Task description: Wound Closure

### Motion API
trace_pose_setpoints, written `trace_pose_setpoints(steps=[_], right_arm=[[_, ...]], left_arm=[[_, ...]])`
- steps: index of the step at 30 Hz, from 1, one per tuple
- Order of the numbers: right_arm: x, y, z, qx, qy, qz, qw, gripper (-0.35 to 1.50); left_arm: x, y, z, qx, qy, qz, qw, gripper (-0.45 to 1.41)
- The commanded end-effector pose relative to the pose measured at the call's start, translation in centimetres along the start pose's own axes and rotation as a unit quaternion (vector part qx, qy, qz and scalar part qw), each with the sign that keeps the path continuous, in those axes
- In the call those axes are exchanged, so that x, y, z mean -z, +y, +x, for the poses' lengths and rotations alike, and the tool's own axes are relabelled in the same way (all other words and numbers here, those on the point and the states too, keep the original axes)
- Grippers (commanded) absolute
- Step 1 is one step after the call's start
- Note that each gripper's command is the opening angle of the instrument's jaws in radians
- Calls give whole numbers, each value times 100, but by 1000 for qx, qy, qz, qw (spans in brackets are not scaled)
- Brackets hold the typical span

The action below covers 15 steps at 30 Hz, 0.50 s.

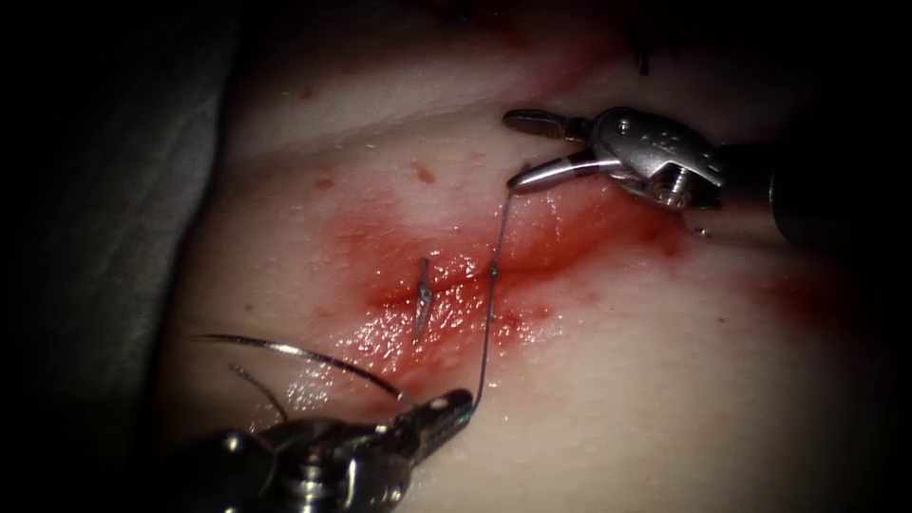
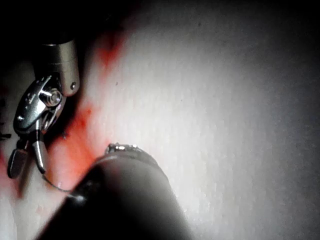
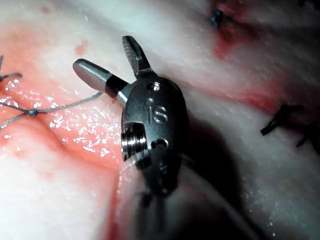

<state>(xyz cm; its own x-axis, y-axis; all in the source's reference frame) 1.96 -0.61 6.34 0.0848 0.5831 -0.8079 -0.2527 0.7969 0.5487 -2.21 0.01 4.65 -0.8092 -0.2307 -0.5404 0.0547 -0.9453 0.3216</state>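
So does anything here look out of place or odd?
Nothing alarming. The right tool is open, thread touching its lower jaw. The left tool holds the needle. The needle sticks out of that tool's jaws, left of the cut.

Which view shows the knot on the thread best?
The right wrist view: the knot sits close up on the thread, over the red fluid beside the open right tool. The endoscope view shows it as a small bead midway between the tools. In the left wrist view I cannot make it out.
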Motion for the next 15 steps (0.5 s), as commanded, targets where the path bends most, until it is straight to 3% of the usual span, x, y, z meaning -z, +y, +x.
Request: trace_pose_setpoints(steps=[1,6,10,13,15], right_arm=[[4,1,6,6,6,-4,1000,131],[32,-22,9,10,20,-30,999,133],[32,-45,-1,11,28,-55,998,123],[26,-60,-8,13,37,-67,997,86],[23,-66,-10,13,44,-70,996,29]], left_arm=[[-7,-4,0,-1,-1,4,1000,-45],[-4,-41,-12,-5,-10,12,1000,-45],[-10,-60,-21,-7,-16,11,1000,-45],[-19,-68,-28,-8,-16,10,1000,-45],[-26,-72,-36,-7,-16,10,1000,-45]])
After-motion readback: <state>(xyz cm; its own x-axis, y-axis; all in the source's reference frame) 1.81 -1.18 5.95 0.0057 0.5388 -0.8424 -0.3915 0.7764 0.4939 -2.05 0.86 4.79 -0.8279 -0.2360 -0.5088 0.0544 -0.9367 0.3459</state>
